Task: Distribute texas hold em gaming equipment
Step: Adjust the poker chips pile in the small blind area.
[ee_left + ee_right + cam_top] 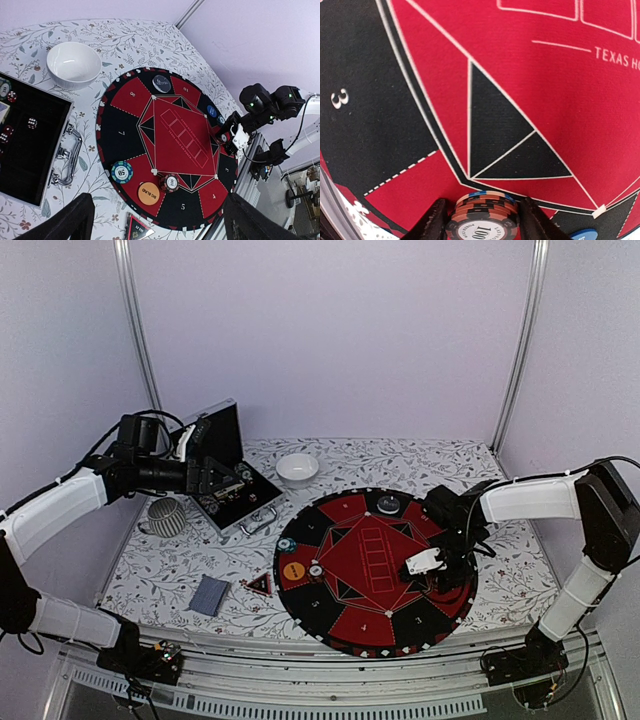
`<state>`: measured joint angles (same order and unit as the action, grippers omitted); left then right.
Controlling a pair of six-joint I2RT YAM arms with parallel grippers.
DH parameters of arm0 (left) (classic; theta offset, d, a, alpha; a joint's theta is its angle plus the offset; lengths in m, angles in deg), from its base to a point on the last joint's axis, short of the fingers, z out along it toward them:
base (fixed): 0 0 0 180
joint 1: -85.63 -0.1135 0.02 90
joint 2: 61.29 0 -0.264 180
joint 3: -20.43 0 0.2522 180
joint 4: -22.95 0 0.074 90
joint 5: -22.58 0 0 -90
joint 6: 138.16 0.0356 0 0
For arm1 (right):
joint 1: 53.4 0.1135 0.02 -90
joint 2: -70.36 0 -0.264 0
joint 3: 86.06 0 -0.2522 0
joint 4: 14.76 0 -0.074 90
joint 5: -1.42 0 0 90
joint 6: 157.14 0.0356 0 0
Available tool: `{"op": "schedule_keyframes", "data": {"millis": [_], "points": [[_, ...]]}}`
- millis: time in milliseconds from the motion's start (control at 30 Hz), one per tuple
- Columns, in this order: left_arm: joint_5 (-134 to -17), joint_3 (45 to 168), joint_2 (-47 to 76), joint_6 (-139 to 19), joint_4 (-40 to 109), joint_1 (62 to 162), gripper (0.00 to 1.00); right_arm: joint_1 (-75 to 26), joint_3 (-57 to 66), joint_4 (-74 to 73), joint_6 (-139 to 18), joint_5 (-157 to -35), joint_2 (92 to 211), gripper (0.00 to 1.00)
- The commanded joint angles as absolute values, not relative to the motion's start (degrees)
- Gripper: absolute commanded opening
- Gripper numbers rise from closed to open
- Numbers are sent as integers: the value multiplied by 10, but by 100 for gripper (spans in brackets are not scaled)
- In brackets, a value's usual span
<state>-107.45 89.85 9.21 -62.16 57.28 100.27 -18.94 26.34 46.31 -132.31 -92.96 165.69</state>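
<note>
My right gripper (483, 205) is low over the round felt mat (345, 515) near sector 3, its two fingers closed against the sides of a stack of striped poker chips (481, 220) marked 100. In the top view, the right gripper (420, 575) is at the mat's right side. My left gripper (160, 200) hangs open and empty above the case (235, 495). Another 100 chip stack (170, 182), a 50 chip (122, 172) and the orange button disc (148, 193) lie on the mat's left side. A blue disc (212, 111) sits near the right gripper. Grey-blue cards (210, 595) lie off the mat.
A white bowl (297, 467) stands behind the mat and a grey ribbed cup (167, 517) sits left of the case. A dark disc (161, 83) lies at the mat's far edge. A black triangular marker (261, 585) lies beside the cards.
</note>
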Motion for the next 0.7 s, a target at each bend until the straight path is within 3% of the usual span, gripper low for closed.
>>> {"op": "schedule_keyframes", "data": {"millis": [0,133,200,333,400,433,467,667], "points": [[-1091,891,95,-628,561,992,91,-190,262,472,-1321,-899,1670,43],[-1094,890,96,-629,561,990,91,-188,260,469,-1323,-901,1667,33],[-1094,889,97,-629,561,989,91,-186,262,471,-1326,-901,1664,34],[-1097,889,98,-630,560,986,91,-182,269,471,-1329,-902,1656,56],[-1097,889,99,-631,560,985,91,-179,271,468,-1328,-901,1652,78],[-1097,888,99,-631,559,985,91,-176,272,466,-1327,-899,1649,94],[-1097,888,100,-631,559,985,91,-174,271,462,-1326,-895,1647,100],[-1073,884,101,-629,558,983,91,-159,249,432,-1317,-885,1620,99]]}}
